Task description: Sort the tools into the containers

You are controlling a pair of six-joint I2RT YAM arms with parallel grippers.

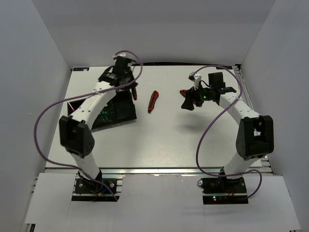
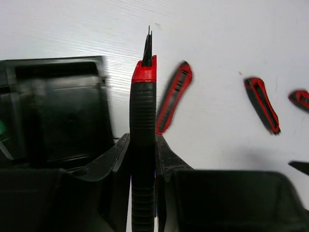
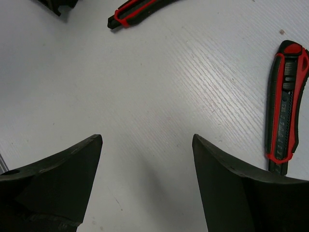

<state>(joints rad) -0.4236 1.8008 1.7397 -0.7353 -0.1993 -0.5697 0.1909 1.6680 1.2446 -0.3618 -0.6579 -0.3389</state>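
1. A red-and-black elongated tool [image 2: 143, 96], with a ribbed black grip, a red collar and a thin dark point, is pinched by the left gripper [image 2: 143, 145]. The fingers press against both sides of the grip. The blurred view does not settle whether it is a cutter or a driver.
2. The held tool hangs over the white table [image 1: 169, 140], just beside the right side of the black plastic compartment tray [image 2: 58, 62]. Its point is directed away from the wrist.
3. A red-and-black folding cutter [image 2: 174, 96] lies flat on the table just right of the held tool, apart from the tray. A second cutter [image 2: 262, 104] lies farther right, and part of a third cutter [image 2: 300, 98] shows at the frame edge.
4. The right gripper [image 3: 147, 137] hovers above bare table with its fingers spread wide, holding nothing.
5. In the right wrist view, a lengthwise cutter [image 3: 285, 101] lies just right of that gripper's fingers. A far cutter [image 3: 140, 9] lies well apart at the top edge.
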